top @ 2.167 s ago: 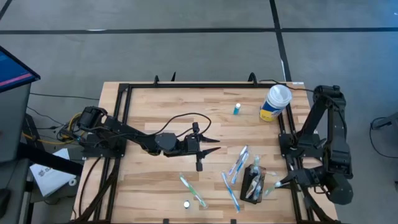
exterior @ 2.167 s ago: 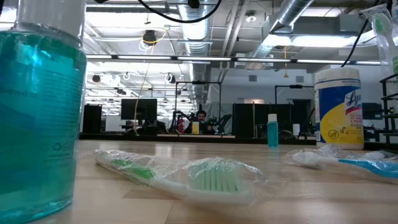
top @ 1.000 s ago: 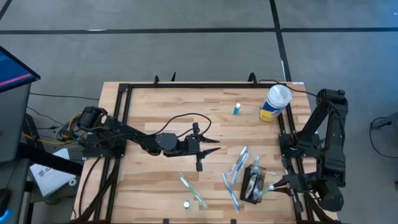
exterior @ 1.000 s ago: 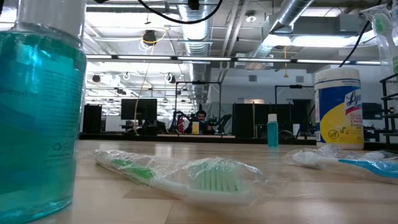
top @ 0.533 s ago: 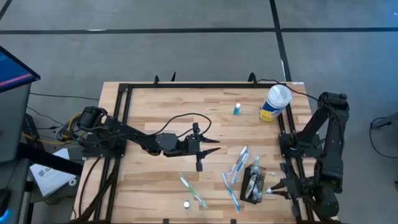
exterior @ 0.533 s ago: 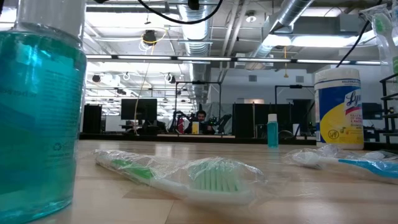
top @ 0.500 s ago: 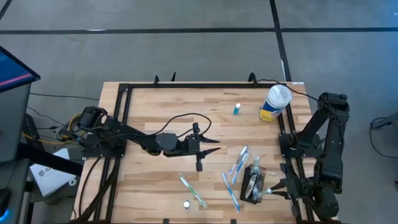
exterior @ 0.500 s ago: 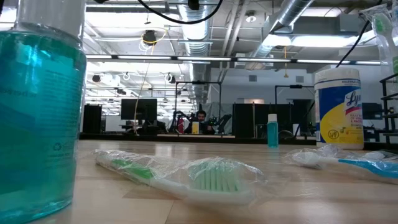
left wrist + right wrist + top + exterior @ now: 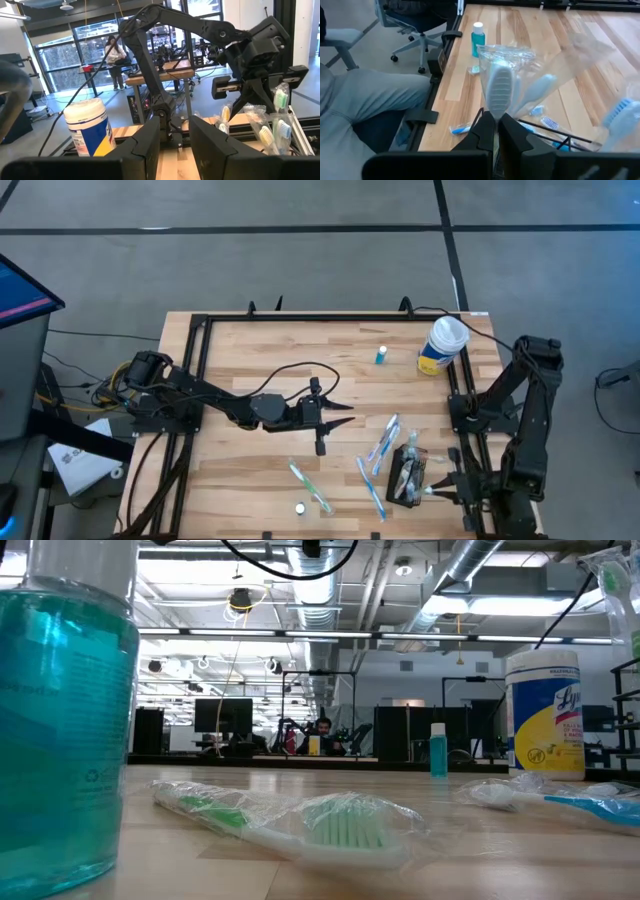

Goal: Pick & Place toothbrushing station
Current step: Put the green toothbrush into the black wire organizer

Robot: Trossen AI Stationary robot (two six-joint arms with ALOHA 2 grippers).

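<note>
The toothbrushing station, a small black holder, stands near the table's front right with several wrapped toothbrushes in it. My right gripper hovers at its right side, shut on a wrapped toothbrush; the holder's rim shows just below it. My left gripper hangs level over the table's middle, pointing toward the right edge. Its fingers are open with nothing between them. My right gripper pinches the wrapped toothbrush through its clear wrapper, just behind the brush head, between its two fingers. The fingers slant downward from the table's right side. The head sticks out beyond the fingertips, lifted clear of the table; the fingers hide the handle.
Loose wrapped toothbrushes lie left of the holder, beside a small white cap. A white-lidded canister and a small blue bottle stand at the back right. A large teal bottle fills the low view's left.
My right gripper has sunk and moved toward the table's near edge, still shut on the wrapped toothbrush, ending beside the holder's near right end. The holder and the loose toothbrushes have stayed in place.
</note>
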